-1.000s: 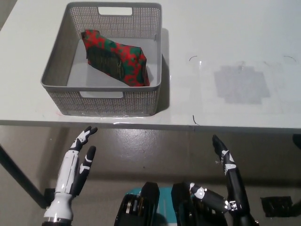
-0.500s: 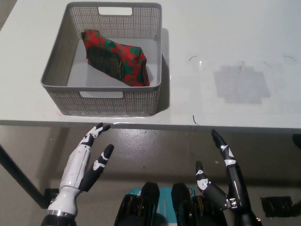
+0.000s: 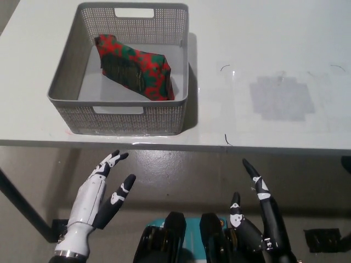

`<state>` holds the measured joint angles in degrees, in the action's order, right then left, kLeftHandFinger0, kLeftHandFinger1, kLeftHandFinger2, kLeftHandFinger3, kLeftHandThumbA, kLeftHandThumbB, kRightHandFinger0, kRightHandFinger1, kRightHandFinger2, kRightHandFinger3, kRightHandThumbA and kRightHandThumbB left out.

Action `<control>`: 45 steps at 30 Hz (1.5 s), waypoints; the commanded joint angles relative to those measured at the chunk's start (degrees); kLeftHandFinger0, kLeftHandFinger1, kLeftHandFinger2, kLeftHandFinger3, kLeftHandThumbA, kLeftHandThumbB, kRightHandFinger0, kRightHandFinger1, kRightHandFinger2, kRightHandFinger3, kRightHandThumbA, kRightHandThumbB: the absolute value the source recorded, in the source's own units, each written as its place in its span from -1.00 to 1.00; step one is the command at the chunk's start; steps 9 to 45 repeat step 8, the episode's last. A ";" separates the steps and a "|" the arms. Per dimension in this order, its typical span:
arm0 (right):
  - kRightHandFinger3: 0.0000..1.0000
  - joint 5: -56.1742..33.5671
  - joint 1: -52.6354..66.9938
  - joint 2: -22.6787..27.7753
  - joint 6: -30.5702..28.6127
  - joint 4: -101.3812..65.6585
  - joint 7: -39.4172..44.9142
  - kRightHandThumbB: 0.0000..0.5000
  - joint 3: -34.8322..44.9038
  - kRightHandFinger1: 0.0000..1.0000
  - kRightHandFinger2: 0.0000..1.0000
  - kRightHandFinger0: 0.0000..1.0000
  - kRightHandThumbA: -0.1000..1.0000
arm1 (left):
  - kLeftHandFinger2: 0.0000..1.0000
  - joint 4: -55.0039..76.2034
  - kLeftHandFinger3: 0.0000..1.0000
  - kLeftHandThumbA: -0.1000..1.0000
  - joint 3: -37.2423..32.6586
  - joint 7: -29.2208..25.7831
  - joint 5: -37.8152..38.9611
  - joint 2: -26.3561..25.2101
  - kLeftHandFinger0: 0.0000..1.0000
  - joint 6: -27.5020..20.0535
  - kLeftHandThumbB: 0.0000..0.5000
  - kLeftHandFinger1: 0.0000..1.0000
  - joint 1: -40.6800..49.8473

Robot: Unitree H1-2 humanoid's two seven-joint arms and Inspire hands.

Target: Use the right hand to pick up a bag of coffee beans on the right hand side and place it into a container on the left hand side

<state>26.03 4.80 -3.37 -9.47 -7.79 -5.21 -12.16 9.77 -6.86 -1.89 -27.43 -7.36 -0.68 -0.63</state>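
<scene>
My right hand (image 3: 258, 219) hangs below the near edge of the table (image 3: 263, 49), over the floor (image 3: 181, 175), holding nothing. Its fingers (image 3: 256, 183) are spread apart and point up toward the table edge, the longest tip stopping short of it. The black arm runs down out of frame at the lower right.

My left hand (image 3: 96, 205) rests at the same level, well apart from the right, also below the table edge and empty, fingers apart and angled up and inward. White shell, black pads at the tips.

The bag (image 3: 134, 67) lies inside the basket (image 3: 68, 82), ahead of my left hand and well up and across from my right. It rests tilted against the basket floor, one end toward the far left corner, the other toward the near right wall. Its surface is crinkled, printed in red and green patches, with a dark panel on the near face.

The basket is grey, rectangular, with perforated walls and a handle slot in the near and far walls. Its near wall stands just back from the table edge.

Directly ahead of my right hand the tabletop is smooth, pale and flat, bearing a grey square patch (image 3: 281, 97) and a few thin dark marks. Open surface separates that patch from the basket's right wall.
</scene>
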 commanded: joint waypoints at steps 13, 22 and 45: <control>1.00 3.65 0.06 0.67 0.91 -0.67 -0.40 -1.00 -1.49 1.00 1.00 1.00 -0.46 | 1.00 1.34 1.00 1.00 0.82 -0.65 2.87 0.11 1.00 -2.85 -0.38 1.00 1.59; 1.00 3.65 0.06 0.67 0.91 -0.67 -0.40 -1.00 -1.49 1.00 1.00 1.00 -0.46 | 1.00 1.34 1.00 1.00 0.82 -0.65 2.87 0.11 1.00 -2.85 -0.38 1.00 1.59; 1.00 3.65 0.06 0.67 0.91 -0.67 -0.40 -1.00 -1.49 1.00 1.00 1.00 -0.46 | 1.00 1.34 1.00 1.00 0.82 -0.65 2.87 0.11 1.00 -2.85 -0.38 1.00 1.59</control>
